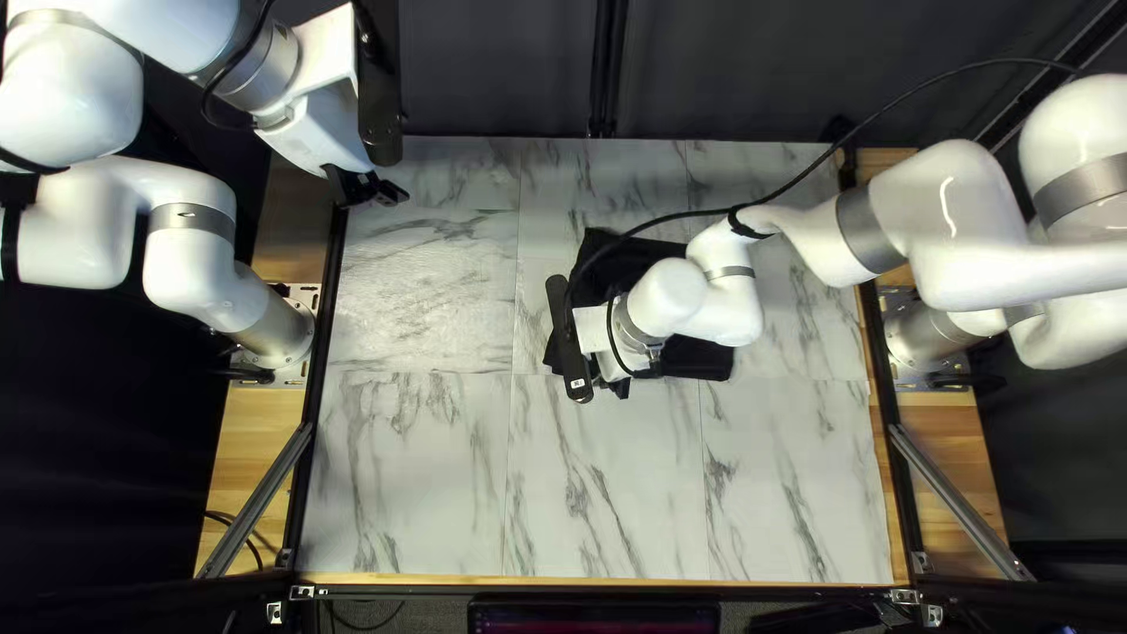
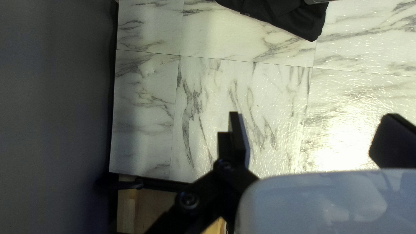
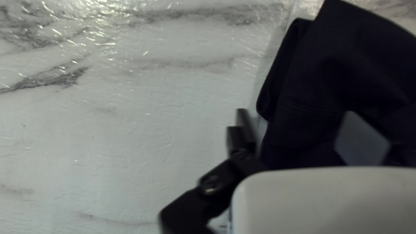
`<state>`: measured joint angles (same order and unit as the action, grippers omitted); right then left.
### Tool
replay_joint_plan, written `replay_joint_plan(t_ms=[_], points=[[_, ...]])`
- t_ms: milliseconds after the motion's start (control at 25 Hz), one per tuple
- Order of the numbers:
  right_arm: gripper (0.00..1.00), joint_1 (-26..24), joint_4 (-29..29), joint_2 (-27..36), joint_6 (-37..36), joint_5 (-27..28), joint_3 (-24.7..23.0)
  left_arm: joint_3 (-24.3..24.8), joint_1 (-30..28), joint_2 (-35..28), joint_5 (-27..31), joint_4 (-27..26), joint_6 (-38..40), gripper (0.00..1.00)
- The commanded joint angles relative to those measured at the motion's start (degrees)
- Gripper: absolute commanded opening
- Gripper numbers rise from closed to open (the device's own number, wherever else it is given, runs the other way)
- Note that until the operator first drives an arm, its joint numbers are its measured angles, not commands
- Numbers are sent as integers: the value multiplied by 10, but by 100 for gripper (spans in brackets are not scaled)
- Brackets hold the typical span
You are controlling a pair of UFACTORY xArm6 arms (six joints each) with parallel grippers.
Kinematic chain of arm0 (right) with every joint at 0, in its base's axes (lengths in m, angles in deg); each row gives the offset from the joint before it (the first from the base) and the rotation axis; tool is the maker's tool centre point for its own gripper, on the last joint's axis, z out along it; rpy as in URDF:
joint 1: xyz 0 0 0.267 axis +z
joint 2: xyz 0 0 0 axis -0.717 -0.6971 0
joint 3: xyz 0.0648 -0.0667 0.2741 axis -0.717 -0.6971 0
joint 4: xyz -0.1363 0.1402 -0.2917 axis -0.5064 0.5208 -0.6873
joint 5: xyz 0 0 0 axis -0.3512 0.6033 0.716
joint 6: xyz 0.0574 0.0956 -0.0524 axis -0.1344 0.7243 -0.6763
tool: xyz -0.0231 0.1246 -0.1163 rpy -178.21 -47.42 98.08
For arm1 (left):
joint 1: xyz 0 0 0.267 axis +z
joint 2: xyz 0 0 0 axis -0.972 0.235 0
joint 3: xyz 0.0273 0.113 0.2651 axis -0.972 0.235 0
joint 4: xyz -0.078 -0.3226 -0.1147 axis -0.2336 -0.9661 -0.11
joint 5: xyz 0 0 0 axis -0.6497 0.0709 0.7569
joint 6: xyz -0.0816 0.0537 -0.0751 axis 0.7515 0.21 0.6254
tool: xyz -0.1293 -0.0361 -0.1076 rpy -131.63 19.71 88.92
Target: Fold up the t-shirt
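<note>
My left gripper [image 1: 378, 190] is raised near the table's far left corner in the top left view, well away from the black t-shirt [image 1: 702, 359]. Its wrist view shows the left gripper [image 2: 315, 132] open, its fingers wide apart, and the shirt [image 2: 288, 17] farther ahead. My right gripper [image 1: 613, 388] hangs low at the shirt's near left edge, and its arm covers much of the bundled cloth. Seen from its own wrist, the right gripper [image 3: 305, 129] is open, one finger just outside the shirt's edge and the other over the dark cloth [image 3: 355, 69]. Contact cannot be told.
The marble-patterned tabletop [image 1: 423, 470] surrounds the shirt. A black cable [image 1: 916, 88] arches over the table along my right arm [image 1: 810, 241]. Dark rails [image 1: 335, 317] run along the table's sides, and a dark curtain [image 1: 751, 71] hangs behind its far edge.
</note>
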<state>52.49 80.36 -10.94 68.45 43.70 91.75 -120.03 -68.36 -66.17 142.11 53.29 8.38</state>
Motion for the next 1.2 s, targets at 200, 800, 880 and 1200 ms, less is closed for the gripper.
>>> replay_joint_plan(t_ms=[200, 800, 880, 1200], points=[[0, 4, -17, 12, 20, 16, 1, 0, 0, 0, 0, 0, 0, 100], [2, 5, -93, 89, 71, 87, -8, 0, 0, 0, 0, 0, 0, 100], [100, 5, -87, 78, 66, 79, -6, 0, 0, 0, 0, 0, 0, 100], [100, 4, -68, 63, 52, 73, 2, 0, 0, 0, 0, 0, 0, 100]])
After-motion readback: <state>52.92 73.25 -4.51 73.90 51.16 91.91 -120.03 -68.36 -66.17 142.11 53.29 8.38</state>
